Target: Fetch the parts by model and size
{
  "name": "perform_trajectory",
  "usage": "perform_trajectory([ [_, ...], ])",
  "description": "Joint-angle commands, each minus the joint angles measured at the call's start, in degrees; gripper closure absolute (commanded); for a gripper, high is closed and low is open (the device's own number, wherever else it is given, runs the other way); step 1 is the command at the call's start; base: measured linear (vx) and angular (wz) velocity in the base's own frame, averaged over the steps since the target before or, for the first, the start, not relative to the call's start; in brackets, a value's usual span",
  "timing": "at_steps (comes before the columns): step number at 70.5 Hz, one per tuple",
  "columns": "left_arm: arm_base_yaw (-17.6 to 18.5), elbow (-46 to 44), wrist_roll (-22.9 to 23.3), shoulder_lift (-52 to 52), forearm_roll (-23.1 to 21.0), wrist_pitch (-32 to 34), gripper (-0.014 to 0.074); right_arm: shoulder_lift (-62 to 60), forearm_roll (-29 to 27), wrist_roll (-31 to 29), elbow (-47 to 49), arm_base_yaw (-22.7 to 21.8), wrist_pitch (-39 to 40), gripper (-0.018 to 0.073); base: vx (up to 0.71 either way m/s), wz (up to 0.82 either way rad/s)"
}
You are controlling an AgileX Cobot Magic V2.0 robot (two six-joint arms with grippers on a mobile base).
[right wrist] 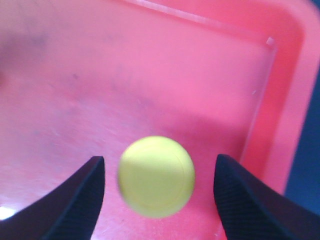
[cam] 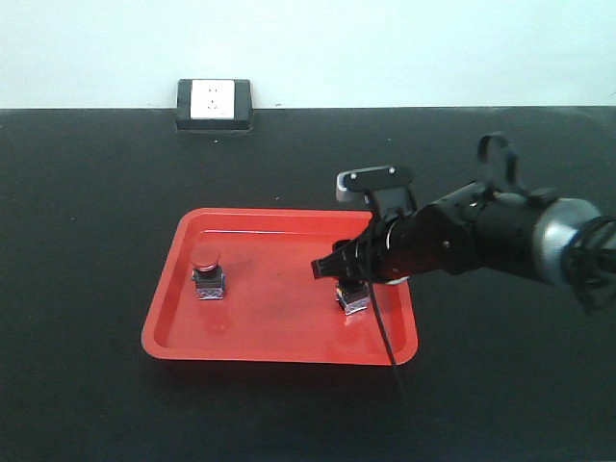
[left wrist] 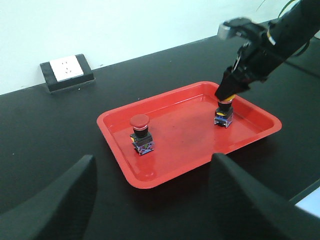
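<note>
Two push-button parts stand in a red tray (cam: 250,337). The red-capped one (cam: 207,274) (left wrist: 140,132) is at the tray's left. The yellow-capped one (cam: 352,295) (left wrist: 224,115) (right wrist: 156,176) is at the right, with its cap hidden in the front view. My right gripper (cam: 339,271) (right wrist: 159,195) hangs open just above it, its fingers on either side of the yellow cap with a gap on each side. My left gripper (left wrist: 155,200) is open over the black table in front of the tray, holding nothing.
A black wall-socket box (cam: 214,104) (left wrist: 66,72) sits at the back edge of the black table (cam: 77,241). A thin black cable (cam: 390,346) hangs from the right arm across the tray's front right corner.
</note>
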State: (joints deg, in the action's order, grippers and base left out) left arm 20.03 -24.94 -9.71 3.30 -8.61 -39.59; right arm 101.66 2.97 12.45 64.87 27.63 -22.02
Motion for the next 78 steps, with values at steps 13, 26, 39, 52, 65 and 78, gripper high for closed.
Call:
perform_trajectory([
  [13, 0.3, -1.0, 0.2, 0.9, -0.7, 3.9, 0.0132, -16.9, 6.6, -0.1, 1.7, 0.0, -2.2, 0.0102, 0.00, 0.00],
  [26, 0.3, -1.0, 0.2, 0.9, -0.7, 3.9, 0.0132, -29.2, 8.7, -0.6, 1.7, 0.0, -6.3, 0.0103, 0.00, 0.00],
  [39, 0.3, -1.0, 0.2, 0.9, -0.7, 3.9, 0.0132, -41.9, 8.8, -1.2, -2.2, 0.0, -6.8, 0.0104, 0.00, 0.00],
  [52, 0.3, -1.0, 0.2, 0.9, -0.7, 3.8, 0.0132, -55.7, 8.8, -1.2, -13.4, 0.0, -2.8, 0.0104, 0.00, 0.00],
  [65, 0.3, -1.0, 0.2, 0.9, -0.7, 3.7, 0.0132, -71.7, 8.9, -2.8, -23.4, 0.0, -2.1, 0.0104, 0.00, 0.00],
  [78, 0.3, -1.0, 0.2, 0.9, -0.7, 3.7, 0.0132, -89.2, 8.8, -5.4, -32.2, 0.0, -2.2, 0.0104, 0.00, 0.00],
])
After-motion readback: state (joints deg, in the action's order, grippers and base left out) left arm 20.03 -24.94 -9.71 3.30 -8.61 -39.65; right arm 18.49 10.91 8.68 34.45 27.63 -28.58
